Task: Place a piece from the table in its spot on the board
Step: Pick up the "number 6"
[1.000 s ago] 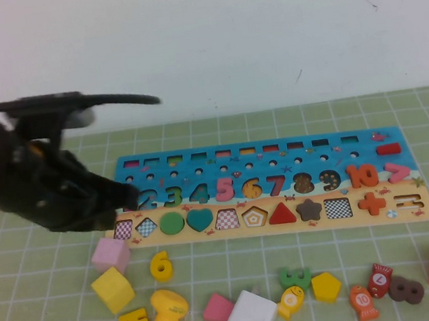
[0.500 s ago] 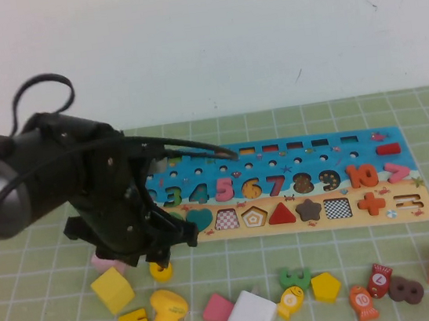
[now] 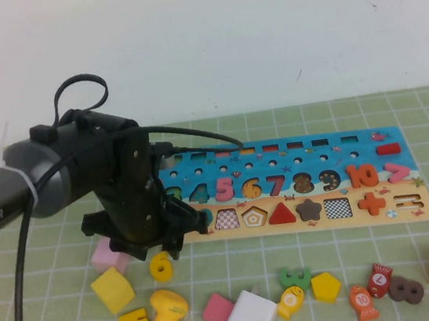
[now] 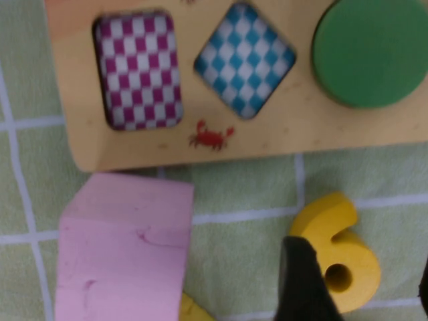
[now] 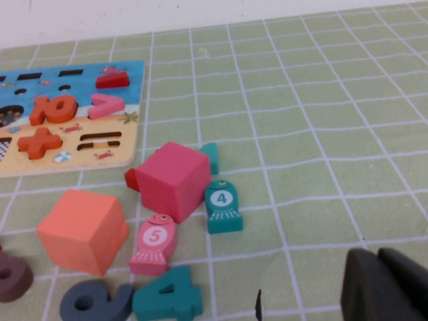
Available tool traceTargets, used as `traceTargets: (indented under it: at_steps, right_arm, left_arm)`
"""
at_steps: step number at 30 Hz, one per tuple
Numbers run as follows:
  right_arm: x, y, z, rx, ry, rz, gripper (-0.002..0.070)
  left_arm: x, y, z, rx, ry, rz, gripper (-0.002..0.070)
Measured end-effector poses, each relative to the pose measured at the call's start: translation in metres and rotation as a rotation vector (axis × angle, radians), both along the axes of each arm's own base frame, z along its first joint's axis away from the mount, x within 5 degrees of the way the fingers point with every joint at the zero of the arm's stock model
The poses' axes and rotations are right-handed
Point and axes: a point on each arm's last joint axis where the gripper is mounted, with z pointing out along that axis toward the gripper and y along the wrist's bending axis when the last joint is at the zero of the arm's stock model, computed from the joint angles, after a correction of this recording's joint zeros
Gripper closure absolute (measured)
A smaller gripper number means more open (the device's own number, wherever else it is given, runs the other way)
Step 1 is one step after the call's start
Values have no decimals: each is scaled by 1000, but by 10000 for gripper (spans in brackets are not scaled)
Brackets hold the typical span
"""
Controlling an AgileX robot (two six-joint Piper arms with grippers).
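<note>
The piece, a small yellow numeral 6 [image 3: 161, 268] [image 4: 341, 261], lies flat on the green gridded table [image 3: 306, 255] just in front of the board's near left corner. My left gripper [image 3: 163, 254] [image 4: 361, 264] hangs right over it, open. One dark finger [image 4: 304, 281] covers part of the 6's side, and the other shows only as a sliver at the view's edge. The board [image 3: 365, 221] [image 4: 281, 134] lies flat behind, with numerals and shape pieces. My right gripper [image 5: 378, 267] is shut and empty, high over bare table, outside the high view.
A pink cube [image 3: 108, 254] [image 4: 120, 254] sits close beside the 6, a yellow cube [image 3: 111, 290] and a yellow duck [image 3: 169, 310] in front of it. A white cube [image 3: 249, 318] and small pieces line the front. A red cube [image 5: 175, 179] and an orange cube [image 5: 83, 231] lie near the right arm.
My left arm has swung in from the far left to stand over the yellow 6. Its jaws have opened above the piece.
</note>
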Motion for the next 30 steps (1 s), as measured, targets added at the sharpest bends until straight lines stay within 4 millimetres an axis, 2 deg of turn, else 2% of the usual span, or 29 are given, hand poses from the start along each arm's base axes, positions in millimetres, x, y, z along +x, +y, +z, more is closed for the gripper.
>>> traceTargets:
  at_steps: [4, 10, 18, 26, 30]
  right_arm:
    - [0, 0, 0, 0, 0, 0, 679]
    - [0, 0, 0, 0, 0, 0, 679]
    - [0, 0, 0, 0, 0, 0, 679]
    - [0, 0, 0, 0, 0, 0, 679]
    - [0, 0, 0, 0, 0, 0, 679]
  left_arm:
    - [1, 0, 1, -5, -4, 13, 277]
    - [1, 0, 1, -12, 2, 48, 265]
    - [3, -1, -1, -5, 4, 52, 265]
    - [7, -3, -24, 20, 58, 62, 266]
    - [7, -2, -24, 23, 63, 62, 321]
